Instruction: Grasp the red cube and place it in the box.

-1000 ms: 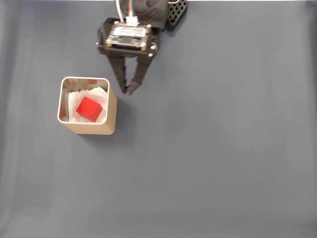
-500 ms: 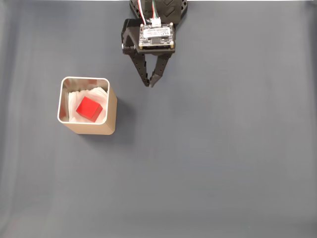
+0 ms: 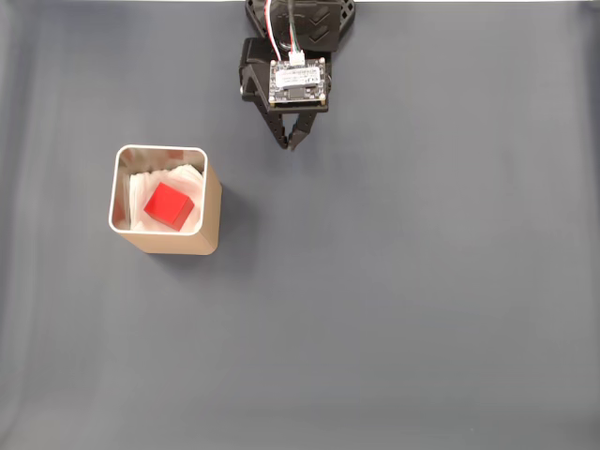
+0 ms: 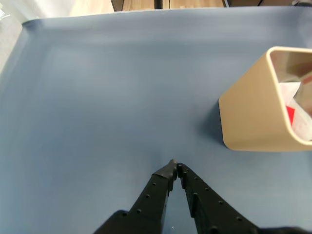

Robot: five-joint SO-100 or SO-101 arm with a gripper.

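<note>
The red cube (image 3: 169,205) lies inside the box (image 3: 212,208), on crumpled white lining, at the left of the fixed view. In the wrist view the tan box (image 4: 253,112) stands at the right edge, with a sliver of the red cube (image 4: 290,115) showing past its rim. My black gripper (image 3: 289,143) hangs near the top centre of the fixed view, up and to the right of the box and well apart from it. Its fingers are shut with nothing between them; the wrist view shows the gripper (image 4: 174,167) tips touching above bare mat.
A dark blue-grey mat (image 3: 412,300) covers the whole table. The arm's base (image 3: 300,17) sits at the top edge of the fixed view. In the wrist view a wooden floor strip (image 4: 146,5) shows beyond the mat's far edge.
The gripper has swung to the right and drawn back toward the arm's base, away from the box. The cube stays in the box, unmoved.
</note>
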